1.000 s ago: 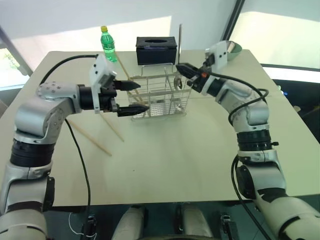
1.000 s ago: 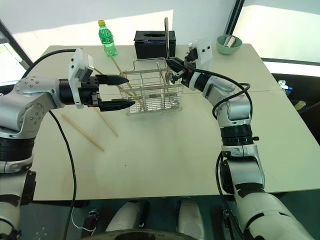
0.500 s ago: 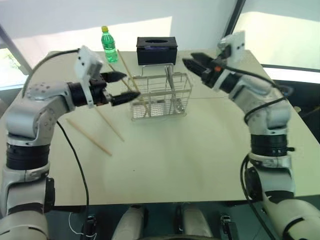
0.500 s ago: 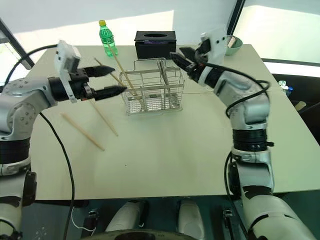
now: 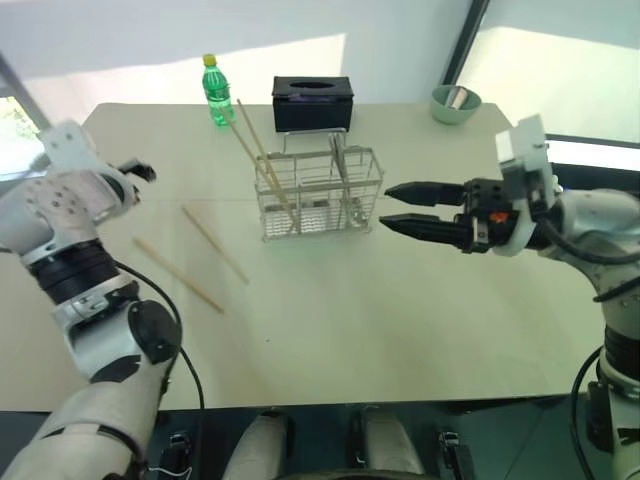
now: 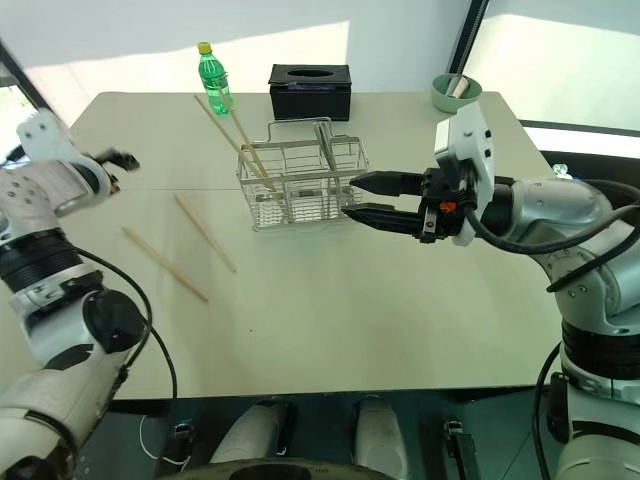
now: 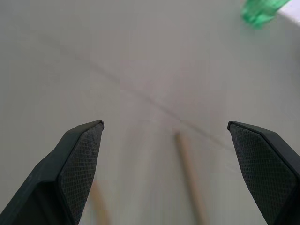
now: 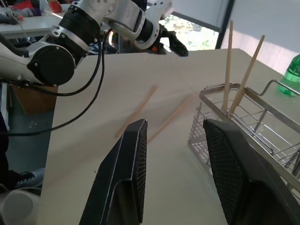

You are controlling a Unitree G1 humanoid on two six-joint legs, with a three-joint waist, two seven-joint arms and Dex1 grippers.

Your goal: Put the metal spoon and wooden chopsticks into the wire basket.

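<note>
The right hand is held level just to the right of the wire basket, its two black fingers parted with nothing between them. The left hand is seen far out over the left part of the desk; in the left wrist view its two fingers are spread wide apart, empty, above the desk surface. One wire basket is counted, standing upright near the middle of the desk. Two wooden chopsticks are leaned in its left end, their tips rising above the rim. Two metal spoons are stood inside the basket, handles up. Two more wooden chopsticks are laid flat on the desk to the left of the basket, apart from each other. Behind the basket, one black tissue box, one green bottle and one pale green bowl are placed.
</note>
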